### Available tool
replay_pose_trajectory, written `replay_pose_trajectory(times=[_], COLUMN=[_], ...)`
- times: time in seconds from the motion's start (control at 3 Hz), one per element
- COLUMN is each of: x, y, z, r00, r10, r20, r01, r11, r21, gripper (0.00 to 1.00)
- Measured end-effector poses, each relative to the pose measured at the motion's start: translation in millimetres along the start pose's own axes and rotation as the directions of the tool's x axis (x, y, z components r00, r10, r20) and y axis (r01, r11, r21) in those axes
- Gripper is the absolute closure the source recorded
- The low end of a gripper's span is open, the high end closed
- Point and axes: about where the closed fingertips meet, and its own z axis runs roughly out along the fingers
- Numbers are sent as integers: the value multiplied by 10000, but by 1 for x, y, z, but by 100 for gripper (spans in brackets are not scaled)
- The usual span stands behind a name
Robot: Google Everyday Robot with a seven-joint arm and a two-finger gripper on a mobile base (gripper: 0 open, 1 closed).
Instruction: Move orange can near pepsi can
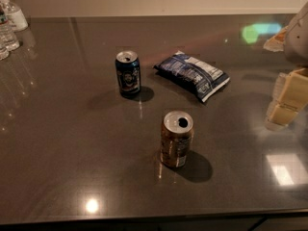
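The orange can [176, 139] stands upright near the middle of the dark tabletop, its silver top open. The pepsi can [128, 74] stands upright farther back and to the left, well apart from it. My gripper [285, 100] shows at the right edge as pale yellowish fingers, above the table and to the right of the orange can, holding nothing that I can see.
A blue-and-white chip bag [191, 75] lies to the right of the pepsi can. Clear bottles [9, 25] stand at the far left corner. The table's front edge [144, 218] runs along the bottom.
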Motion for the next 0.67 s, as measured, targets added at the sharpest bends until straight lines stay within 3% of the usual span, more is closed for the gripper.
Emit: replay_pose_trajectory(times=[0.33,0.67], x=[0,-7], y=[0,5], z=[0,3], r00=[10000,9985], r10=[0,-218], r20=[1,511], r01=[0,227], r11=[10000,9996], r21=[2,-173], gripper=[0,0])
